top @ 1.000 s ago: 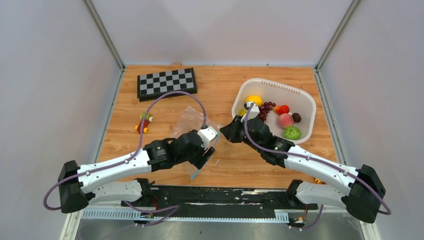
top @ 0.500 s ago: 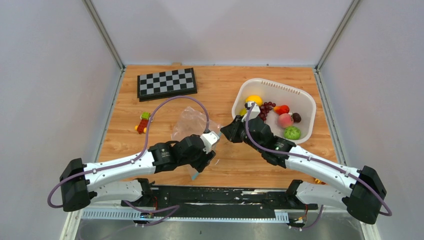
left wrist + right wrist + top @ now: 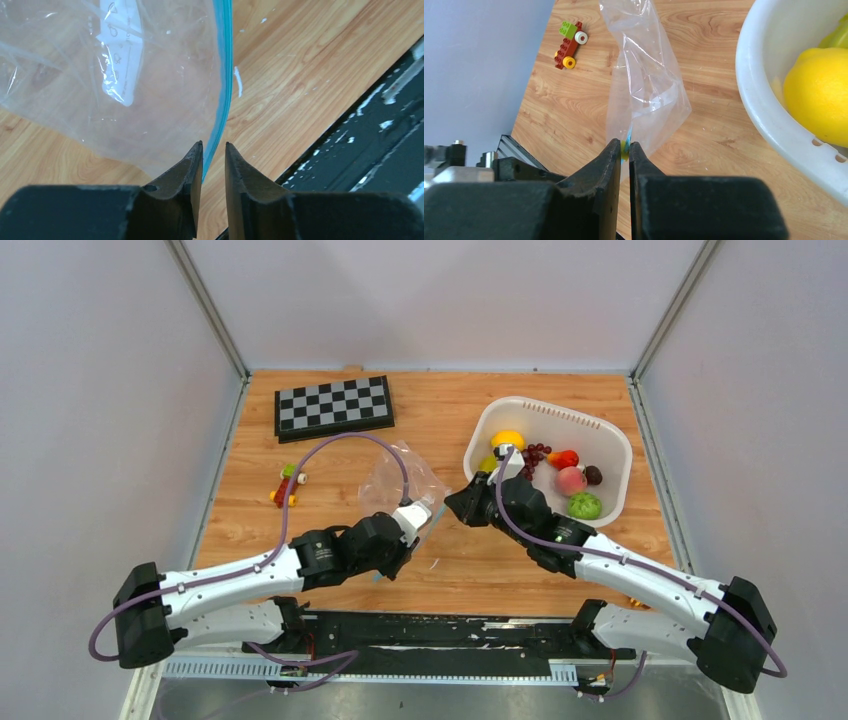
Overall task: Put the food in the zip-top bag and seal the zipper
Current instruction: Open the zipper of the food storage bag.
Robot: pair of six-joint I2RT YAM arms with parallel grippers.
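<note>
The clear zip-top bag [image 3: 400, 475] hangs between the two grippers at mid-table. My right gripper [image 3: 625, 143] is shut on the end of the bag's teal zipper, and a yellow-teal bit shows between its tips. My left gripper [image 3: 214, 145] has its jaws a narrow gap apart. The zipper [image 3: 225, 75] runs down into that gap along the left finger, and wood shows between the jaws. The food lies in the white basket [image 3: 560, 405]: a lemon [image 3: 508, 439], grapes [image 3: 532, 455], a peach [image 3: 571, 480] and a green fruit [image 3: 585, 505].
A checkerboard [image 3: 333, 406] lies at the back left. Toy blocks [image 3: 287, 485] sit left of the bag. The basket wall [image 3: 764, 115] is just right of the right gripper. The black base rail runs along the near edge.
My left gripper's jaws have narrowed from wide open to a small gap around the zipper. The bag has shifted only a little. The right gripper has held its grip.
</note>
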